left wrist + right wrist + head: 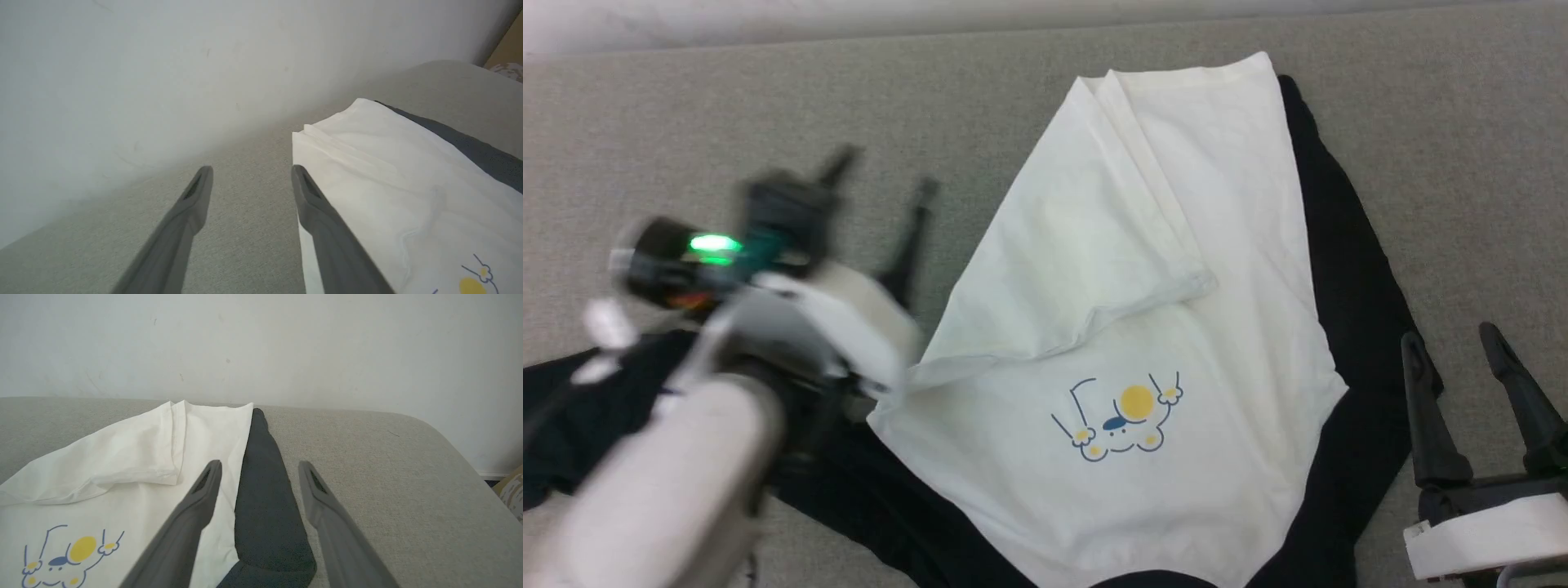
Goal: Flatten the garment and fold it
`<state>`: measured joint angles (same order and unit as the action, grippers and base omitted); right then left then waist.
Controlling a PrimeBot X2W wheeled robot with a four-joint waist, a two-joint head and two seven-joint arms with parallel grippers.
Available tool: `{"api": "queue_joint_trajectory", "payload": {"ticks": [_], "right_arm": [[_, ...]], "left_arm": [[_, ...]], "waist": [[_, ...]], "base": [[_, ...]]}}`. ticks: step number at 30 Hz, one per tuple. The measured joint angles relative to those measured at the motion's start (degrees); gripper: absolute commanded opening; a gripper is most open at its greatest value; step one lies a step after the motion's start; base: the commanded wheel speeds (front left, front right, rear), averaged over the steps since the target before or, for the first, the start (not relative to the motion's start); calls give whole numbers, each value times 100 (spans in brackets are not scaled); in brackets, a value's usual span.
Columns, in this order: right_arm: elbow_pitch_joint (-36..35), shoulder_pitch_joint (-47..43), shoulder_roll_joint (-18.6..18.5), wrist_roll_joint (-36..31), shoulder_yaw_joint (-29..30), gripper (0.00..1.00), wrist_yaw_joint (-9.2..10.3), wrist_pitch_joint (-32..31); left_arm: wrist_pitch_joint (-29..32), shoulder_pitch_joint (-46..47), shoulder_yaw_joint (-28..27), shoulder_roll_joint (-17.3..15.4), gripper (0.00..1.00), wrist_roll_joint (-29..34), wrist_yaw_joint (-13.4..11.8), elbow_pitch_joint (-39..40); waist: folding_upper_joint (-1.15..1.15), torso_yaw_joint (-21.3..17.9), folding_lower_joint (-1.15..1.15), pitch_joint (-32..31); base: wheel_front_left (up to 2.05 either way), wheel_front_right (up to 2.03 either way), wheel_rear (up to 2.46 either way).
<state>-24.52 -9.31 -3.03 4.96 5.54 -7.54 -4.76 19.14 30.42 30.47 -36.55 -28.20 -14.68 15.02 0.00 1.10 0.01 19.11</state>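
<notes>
The garment (1143,204) lies partly folded. Left of the garment, the left gripper (882,175) is spread wide and empty; at its right sleeve, the right gripper (1450,335) is also released

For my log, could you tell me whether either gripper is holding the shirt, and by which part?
Nothing is held: the left gripper and right gripper are both open and empty.
</notes>
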Motion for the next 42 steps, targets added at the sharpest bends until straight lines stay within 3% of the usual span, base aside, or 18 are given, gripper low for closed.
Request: {"api": "queue_joint_trajectory", "payload": {"ticks": [5,10,17,29,30,31,32,42], "right_arm": [[25,42,1,9,10,100,0,44],[30,86,1,14,26,100,0,77],[29,90,1,16,64,100,0,85],[78,116,1,60,110,100,0,131],[89,127,1,62,108,100,0,131],[97,143,1,66,104,100,0,132],[104,162,1,66,100,100,0,132],[163,170,1,66,131,100,0,124]], "left_arm": [[376,430,1143,669,100,578,412,-424],[465,661,1842,1134,100,905,728,-1095],[402,901,2120,1458,100,1058,910,-1811],[381,992,2229,1602,100,1002,1016,-2183],[388,992,2234,1596,81,1003,1016,-2195],[388,992,2246,1589,35,1002,1017,-2208],[386,992,2256,1592,0,987,1033,-2221],[142,937,2058,1703,0,567,982,-2391]], "waist": [[0,-73,0,156],[0,-156,0,305],[0,-251,0,488],[0,-285,0,544],[0,-281,0,535],[0,-278,-1,525],[0,-276,0,511],[0,-238,0,271]], "base": [[0,0,0],[0,0,0],[0,0,0],[0,0,0],[0,0,0],[0,0,0],[0,0,0],[0,0,0]]}}
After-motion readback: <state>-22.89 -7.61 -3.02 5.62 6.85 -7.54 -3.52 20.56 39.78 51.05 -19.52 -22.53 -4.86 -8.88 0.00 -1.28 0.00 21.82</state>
